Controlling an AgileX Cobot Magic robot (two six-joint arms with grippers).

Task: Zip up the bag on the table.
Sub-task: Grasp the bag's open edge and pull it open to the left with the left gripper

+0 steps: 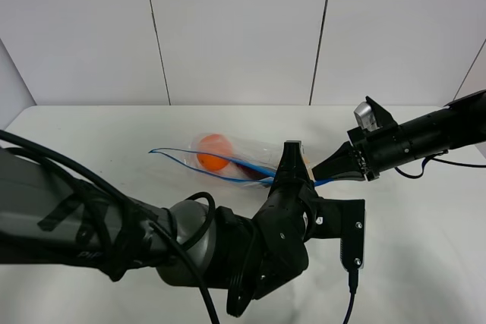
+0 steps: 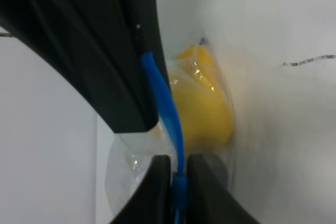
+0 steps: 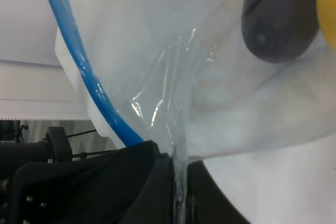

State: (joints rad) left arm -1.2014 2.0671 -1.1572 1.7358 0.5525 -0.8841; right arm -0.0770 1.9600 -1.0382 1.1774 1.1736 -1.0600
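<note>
The wall (image 1: 235,28) behind is white and made of big flat panels. Thin dark lines (image 1: 156,32) run down between them. The white counter (image 1: 91,134) meets the wall. The light is soft and even.

left tool (image 2: 178,170) and right tool (image 3: 177,177) both pinched closed, tips near each other.

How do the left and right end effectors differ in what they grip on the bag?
The left end effector pinches the blue zipper strip; the right end effector pinches clear film beside that strip. The left reaches in from the near side, the right from the right side. Both are shut on the bag.
</note>
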